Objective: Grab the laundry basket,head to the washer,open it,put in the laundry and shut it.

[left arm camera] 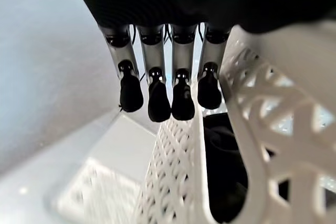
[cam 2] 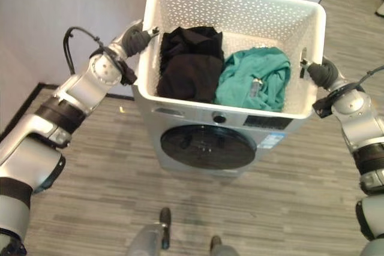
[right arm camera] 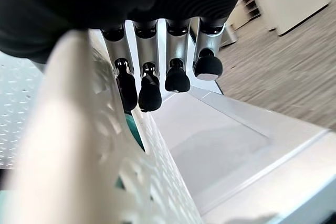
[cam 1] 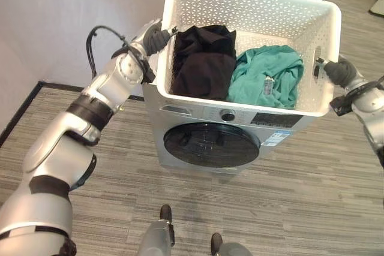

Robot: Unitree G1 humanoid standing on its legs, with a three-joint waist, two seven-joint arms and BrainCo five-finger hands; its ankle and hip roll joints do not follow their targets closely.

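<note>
Item one: a white perforated laundry basket (cam 1: pixel 252 4), which we hold raised between our two hands directly above the washer (cam 1: pixel 180 112), its base hiding most of the machine's top. Contents, two pieces: a black garment (cam 1: pixel 203 58) heaped on the side nearer our left hand, and a teal garment (cam 1: pixel 267 76) bunched on the side nearer our right, the two touching in the middle. Item two: our left hand (cam 1: pixel 155 39), set against the basket's left wall at the rim; in the left wrist view its fingers (left arm camera: pixel 157 98) hang curled down just outside the latticed wall, and we cannot tell whether the thumb closes over the rim. Item three: our right hand (cam 1: pixel 339 70), at the handle slot in the basket's right wall; the right wrist view shows its fingers (right arm camera: pixel 149 90) bent down beside the wall, the grasp itself hidden by the rim. Item four: the washer, a silver-grey front loader with a round dark door (cam 1: pixel 211 145), which is shut. It stands on a grey striped floor (cam 1: pixel 300 196) against a pale wall (cam 1: pixel 54 22).
</note>
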